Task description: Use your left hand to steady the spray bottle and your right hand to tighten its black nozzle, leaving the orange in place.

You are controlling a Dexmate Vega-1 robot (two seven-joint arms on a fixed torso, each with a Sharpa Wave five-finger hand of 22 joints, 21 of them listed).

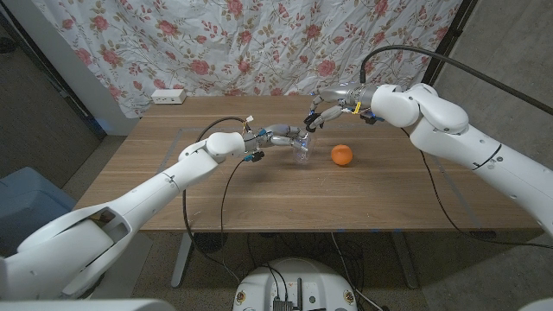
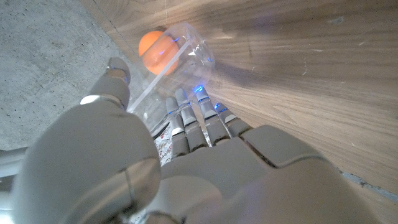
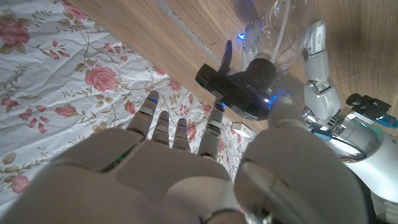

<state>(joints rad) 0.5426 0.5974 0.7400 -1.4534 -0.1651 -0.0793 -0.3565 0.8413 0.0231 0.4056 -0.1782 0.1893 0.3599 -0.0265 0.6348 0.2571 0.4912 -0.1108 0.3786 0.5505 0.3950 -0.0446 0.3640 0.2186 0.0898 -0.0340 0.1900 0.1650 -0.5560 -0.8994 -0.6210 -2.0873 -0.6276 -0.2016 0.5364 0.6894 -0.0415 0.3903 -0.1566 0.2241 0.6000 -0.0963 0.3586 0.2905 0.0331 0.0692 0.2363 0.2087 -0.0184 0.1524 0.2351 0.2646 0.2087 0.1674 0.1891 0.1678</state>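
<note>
Our left hand (image 1: 281,136) grips the spray bottle (image 1: 301,152) so it can't spin, while our right hand (image 1: 321,110) pinches the black nozzle (image 3: 239,87); the orange (image 1: 342,155) sits nearby on the bench (image 1: 202,203).

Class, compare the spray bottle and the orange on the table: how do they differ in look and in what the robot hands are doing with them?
The spray bottle is clear plastic with a black nozzle; the orange is solid, round and orange. The left robot hand holds the bottle and the right robot hand is at its nozzle; the orange lies free, untouched. Both sit on the wooden table, side by side.
</note>
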